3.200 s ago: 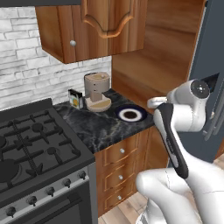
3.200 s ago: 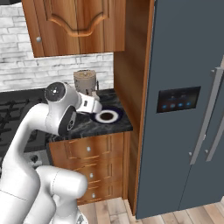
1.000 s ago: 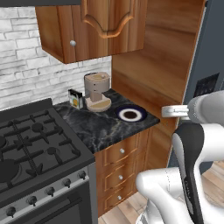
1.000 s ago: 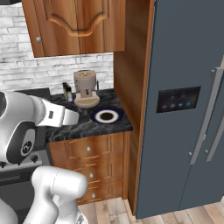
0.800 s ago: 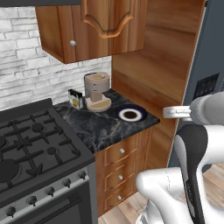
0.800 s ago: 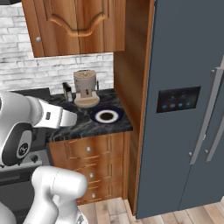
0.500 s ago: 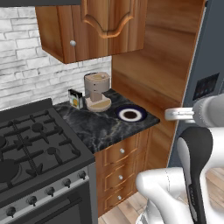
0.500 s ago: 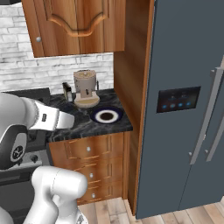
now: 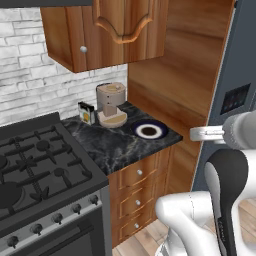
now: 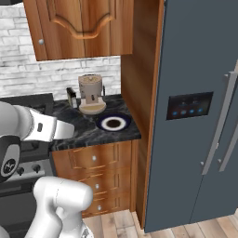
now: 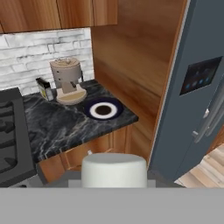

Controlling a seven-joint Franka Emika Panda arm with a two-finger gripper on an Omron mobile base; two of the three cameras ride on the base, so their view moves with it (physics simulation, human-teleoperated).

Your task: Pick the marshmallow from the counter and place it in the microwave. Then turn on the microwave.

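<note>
White arm (image 10: 32, 128) reaches across from the left over the dark speckled counter (image 10: 88, 130), where a round dish (image 10: 113, 123) sits just in front of the beige appliance (image 10: 91, 94), tall grey fridge (image 10: 195, 116) at right.

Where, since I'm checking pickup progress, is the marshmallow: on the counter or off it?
Off it, apparently carried: in the hand view the marshmallow looms close at the bottom, well short of the counter.
</note>
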